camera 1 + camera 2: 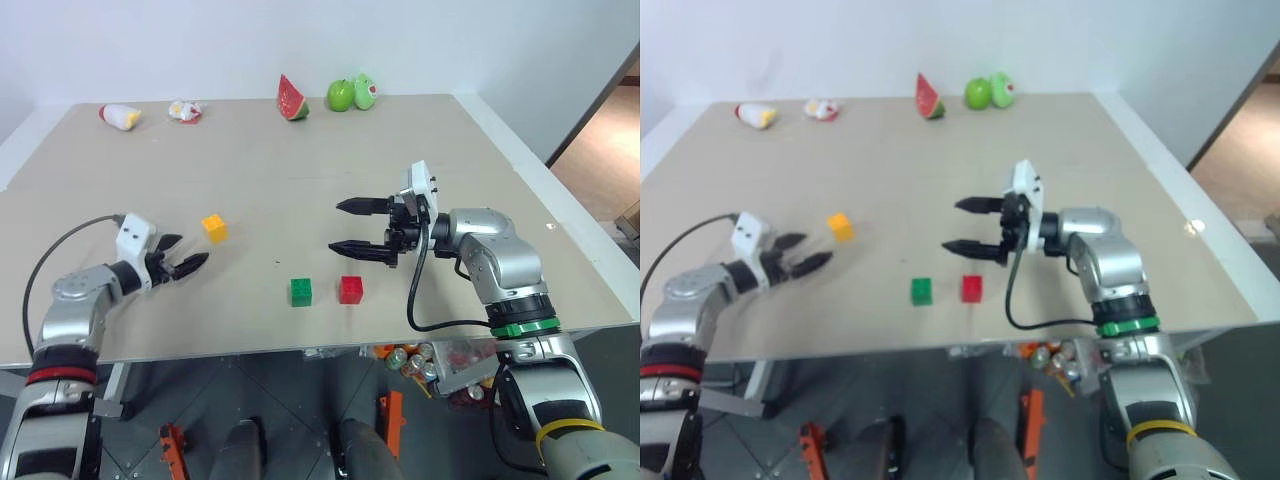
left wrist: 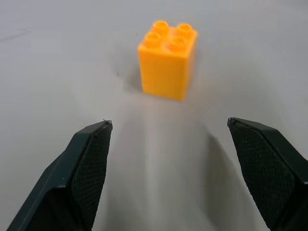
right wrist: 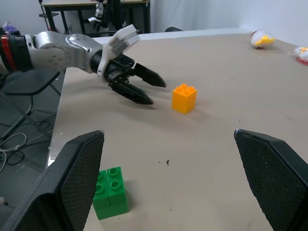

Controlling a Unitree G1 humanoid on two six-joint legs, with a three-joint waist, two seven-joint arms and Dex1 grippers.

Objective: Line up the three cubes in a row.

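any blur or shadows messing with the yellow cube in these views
Left wrist view: yellow cube slightly blurred, soft shadow at its base, left pincer fingers sharp. Right wrist view: cube clear, its own fingers sharp. Head views: even light, no glare.

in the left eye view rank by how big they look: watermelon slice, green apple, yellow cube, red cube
1. watermelon slice
2. green apple, nearly as big
3. yellow cube and red cube, alike, so no ranking

The fruit sits farther from the camera, so its true lead may be bigger.
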